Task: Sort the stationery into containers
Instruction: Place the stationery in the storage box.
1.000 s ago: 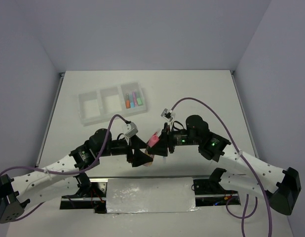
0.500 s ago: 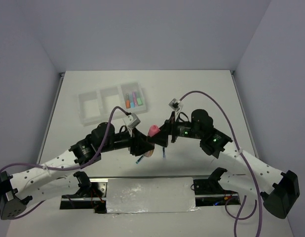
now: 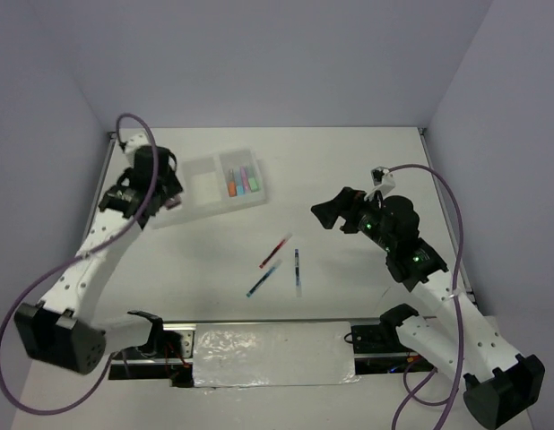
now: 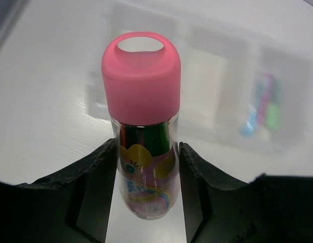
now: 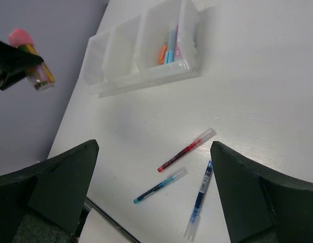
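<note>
Your left hand (image 4: 148, 157) is part closed on the pink-capped jar (image 4: 142, 81), fingers pressed to the clear body below the cap. In the left wrist view the jar's long axis runs 6 to 12, cap at 12. It hangs in the air, not on the desk (image 3: 367, 170).

The tray (image 5: 146, 81) is what the coming move turns on. From above it sits toward 11 o'clock on the desk, and the left hand is over or just beside its left-end compartment; I cannot tell which. In the left wrist view the tray lies blurred beyond the jar, spreading from 12 round to 3. The highlighters (image 5: 169, 48) are in the compartment at 3, the one farthest from the jar. The middle compartment looks bare. Judging by that, you need a short carry and a lowering, keeping the jar upright so it clears the wall.

Your right hand (image 5: 154, 146) is spread wide with nothing in it. From above, the three pens lie near its 8 o'clock, on the desk and apart from each other. The red pen (image 3: 275, 251) and blue pen (image 3: 264, 279) each run roughly 2 to 8. The dark pen (image 3: 297, 269) runs 12 to 6. The right arm is the nearer one for these.
</note>
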Available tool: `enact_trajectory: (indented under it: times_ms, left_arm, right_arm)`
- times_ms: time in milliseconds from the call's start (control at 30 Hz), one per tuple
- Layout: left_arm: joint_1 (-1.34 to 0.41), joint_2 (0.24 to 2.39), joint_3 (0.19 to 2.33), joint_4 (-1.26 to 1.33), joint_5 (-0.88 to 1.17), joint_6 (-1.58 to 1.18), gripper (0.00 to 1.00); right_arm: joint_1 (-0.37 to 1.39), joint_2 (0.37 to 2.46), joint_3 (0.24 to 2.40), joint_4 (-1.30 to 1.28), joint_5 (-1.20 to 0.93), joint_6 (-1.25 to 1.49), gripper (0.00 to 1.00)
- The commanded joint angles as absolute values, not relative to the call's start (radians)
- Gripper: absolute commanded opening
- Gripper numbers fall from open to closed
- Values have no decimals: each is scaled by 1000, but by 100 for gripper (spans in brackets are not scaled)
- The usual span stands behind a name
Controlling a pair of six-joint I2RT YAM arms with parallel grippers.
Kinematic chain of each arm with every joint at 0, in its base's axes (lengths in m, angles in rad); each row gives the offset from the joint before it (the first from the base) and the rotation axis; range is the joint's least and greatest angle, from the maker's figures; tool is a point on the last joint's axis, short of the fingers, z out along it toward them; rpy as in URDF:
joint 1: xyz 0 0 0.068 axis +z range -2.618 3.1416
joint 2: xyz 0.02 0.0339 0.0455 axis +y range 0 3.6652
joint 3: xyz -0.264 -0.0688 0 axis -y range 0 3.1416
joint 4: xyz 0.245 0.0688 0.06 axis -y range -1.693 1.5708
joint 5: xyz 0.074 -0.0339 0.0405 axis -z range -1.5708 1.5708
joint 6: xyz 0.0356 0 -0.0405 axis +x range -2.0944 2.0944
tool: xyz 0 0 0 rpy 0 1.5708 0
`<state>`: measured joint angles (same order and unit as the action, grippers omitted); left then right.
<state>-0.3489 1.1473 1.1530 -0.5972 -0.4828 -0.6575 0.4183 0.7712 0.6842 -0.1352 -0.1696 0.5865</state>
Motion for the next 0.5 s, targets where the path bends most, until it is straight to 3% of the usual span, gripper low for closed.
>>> enact_trajectory:
  times_ms: [0,233,467]
  left_arm:
    - [-69,1311,1256,-695,-496,-648,0]
    - [23,1621,1471,-618,-494,-537,0]
    - [49,1756,1557,-564,-385,-492,5]
  right_arm:
    - [417,732,670,-166,-121,577,100]
    - [417,698,672,-189,-152,523,100]
    - [416,703,667,-222,-164,456,100]
